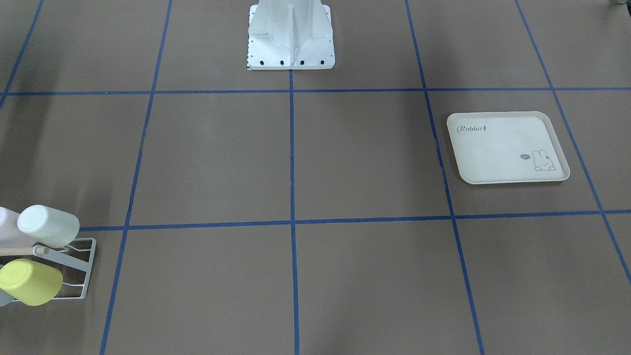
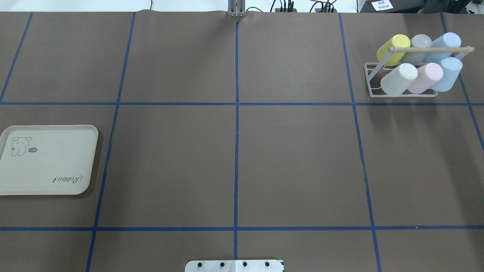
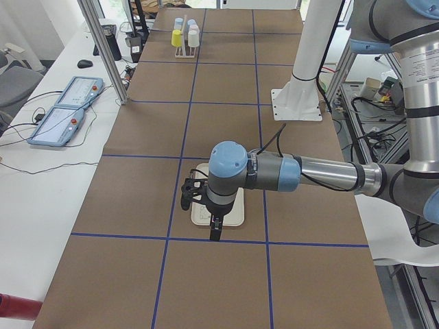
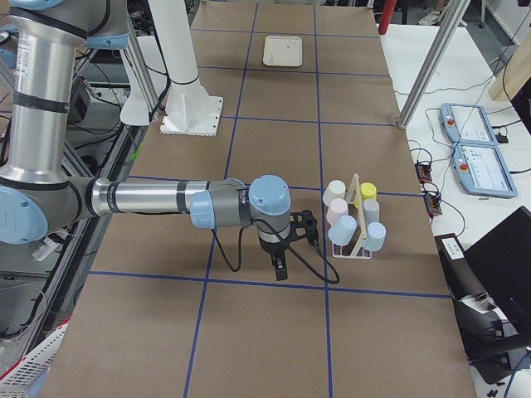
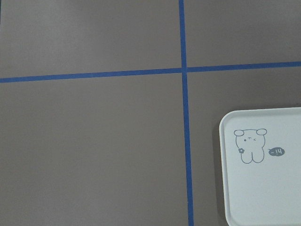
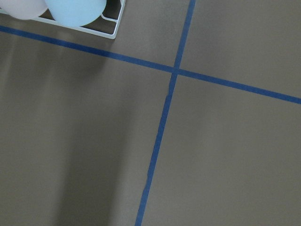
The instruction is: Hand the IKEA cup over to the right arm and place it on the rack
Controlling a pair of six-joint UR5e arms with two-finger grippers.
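In the front-facing view I see the rack [image 1: 81,268] at the table's [image 1: 345,162] edge on the robot's right, carrying a pale green cup [image 1: 49,226], a yellow cup [image 1: 29,282] and a pink cup [image 1: 6,224] that the frame cuts off. The cream rabbit tray [image 1: 503,148] lies flat well apart on the robot's left, and the white base plate [image 1: 291,44] sits at the top. No arm shows here. From overhead I count six cups on the rack, all tilted on its prongs. The yellow one, a grey cup [image 2: 419,53] and a blue cup [image 2: 444,43] stand in the far row under the wooden dowel [image 2: 431,49]. The pale green one, the pink one and a second blue cup [image 2: 449,73] stand in the near row. So every IKEA cup I can find is on the rack. In the exterior left view the left arm [image 3: 322,175] reaches out over the tray with the left gripper [image 3: 215,233] pointing down. I cannot tell whether its fingers are apart or together. In the exterior right view the right arm [image 4: 149,199] holds the right gripper [image 4: 280,269] pointing down near the rack, clear of it. I cannot judge its fingers either. The left wrist camera shows the tray's rabbit corner. The right wrist camera shows one corner of the rack, with the bottoms of a blue and the pink cup.
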